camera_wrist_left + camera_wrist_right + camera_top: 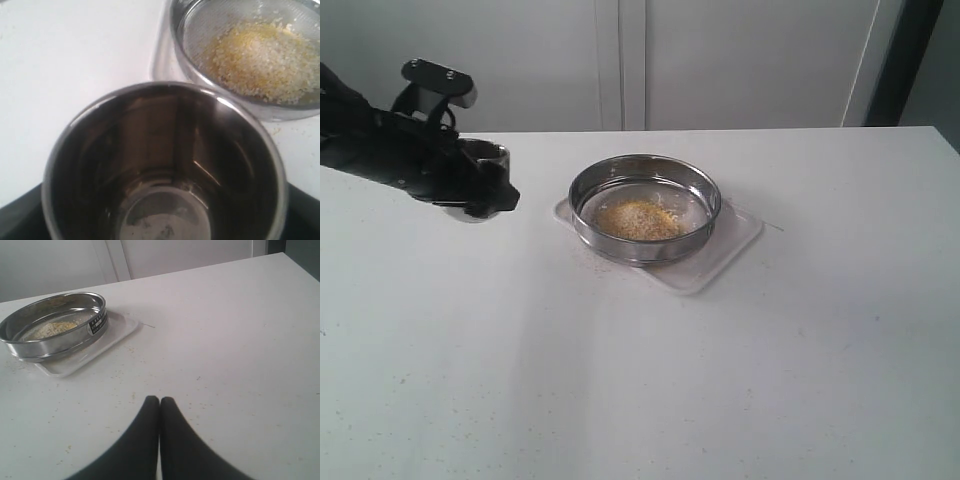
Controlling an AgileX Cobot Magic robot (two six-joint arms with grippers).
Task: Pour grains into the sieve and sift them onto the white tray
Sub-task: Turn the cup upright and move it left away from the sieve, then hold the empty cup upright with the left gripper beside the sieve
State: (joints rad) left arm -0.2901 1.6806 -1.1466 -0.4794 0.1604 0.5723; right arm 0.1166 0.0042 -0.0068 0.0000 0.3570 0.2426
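Grains [638,218] are lying heaped in the sieve [620,246], which is sitting on the tray [738,238], so I am judging the pouring done. My left jaws are clamping the cup [165,165], which is showing empty and hanging near the sieve, apart from it. My right jaws are resting together over the bench [770,380], well apart from the sieve. Sifting is looking like what is left: I am seeing no grains on the tray's bare part.
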